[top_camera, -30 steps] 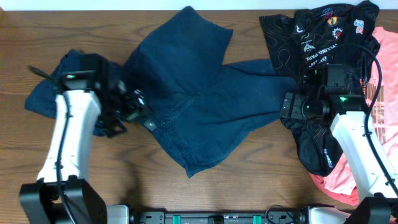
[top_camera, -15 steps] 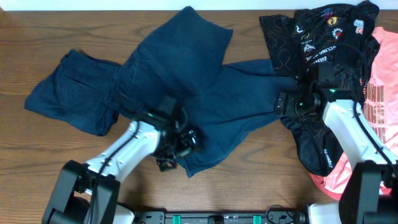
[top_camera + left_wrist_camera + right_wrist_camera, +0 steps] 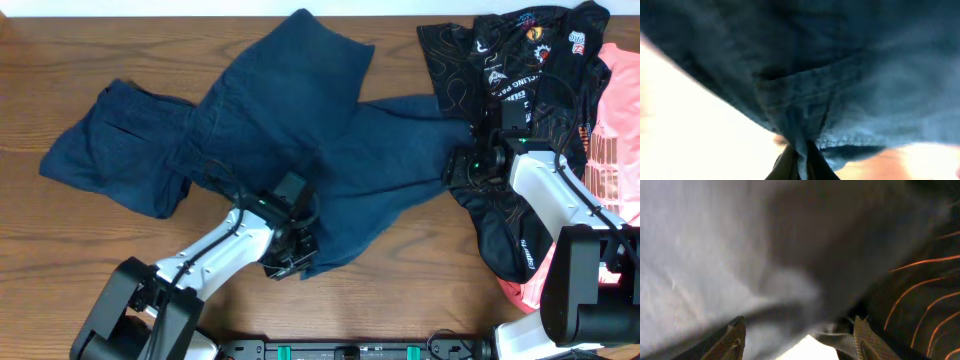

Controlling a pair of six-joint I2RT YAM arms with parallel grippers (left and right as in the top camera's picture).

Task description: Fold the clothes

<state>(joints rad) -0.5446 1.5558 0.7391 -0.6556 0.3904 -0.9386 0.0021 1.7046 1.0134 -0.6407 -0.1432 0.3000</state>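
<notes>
Dark navy shorts (image 3: 300, 130) lie spread across the table's middle, and a second navy garment (image 3: 110, 150) lies at the left. At the shorts' near hem my left gripper (image 3: 290, 258) is shut on a pinched fold of navy cloth (image 3: 805, 125), which rises from between the black fingertips (image 3: 817, 165). My right gripper (image 3: 456, 168) sits at the shorts' right leg end, beside the black orange-lined jersey (image 3: 520, 60). Its fingers (image 3: 732, 340) stand apart with the navy edge (image 3: 790, 315) between them, so it is open. A coral-pink shirt (image 3: 612, 150) lies under the jersey at the far right.
The wooden table (image 3: 60, 50) shows bare at the far left and along the front. The arms' base rail (image 3: 340, 350) runs along the near edge. The jersey and pink shirt crowd the right side under my right arm.
My left arm swung from the left navy garment to the shorts' near hem and shut on it. My right gripper edged further onto the leg end, its jaws narrowing.
</notes>
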